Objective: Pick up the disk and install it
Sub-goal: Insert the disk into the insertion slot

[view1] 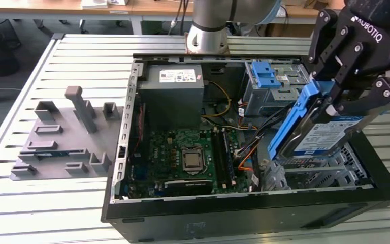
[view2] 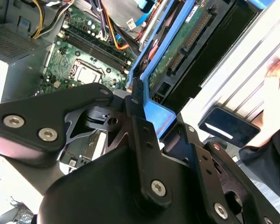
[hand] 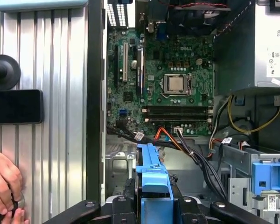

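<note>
Disk, a flat rectangular silver hard drive with a white-and-blue label in a blue plastic carrier bracket (view1: 325,136), is up in the air and steeply tilted, its label side showing in the exterior view. The arm's black metal fingers (view1: 332,104) are clamped on its upper end, one on either side. In the second wrist view one of them presses against the blue bracket, and the drive's green circuit-board underside shows beyond it. The disk hangs over the open black computer case (view1: 249,216), toward the exterior view's right, with its lower end just above a bare metal drive cage (view1: 330,173) and near orange and black cables. Another metal cage with a blue plastic latch (view1: 271,81) sits farther back, near the grey power supply box with a white sticker (view1: 174,89). The green motherboard (view1: 185,152) lies on the case floor. A grey plastic fixture plate (view1: 56,147) rests on the slatted metal surface (view1: 39,203), apart from the case. In the first wrist view a person's hand (hand: 3,182) rests on the surface outside the case.
</note>
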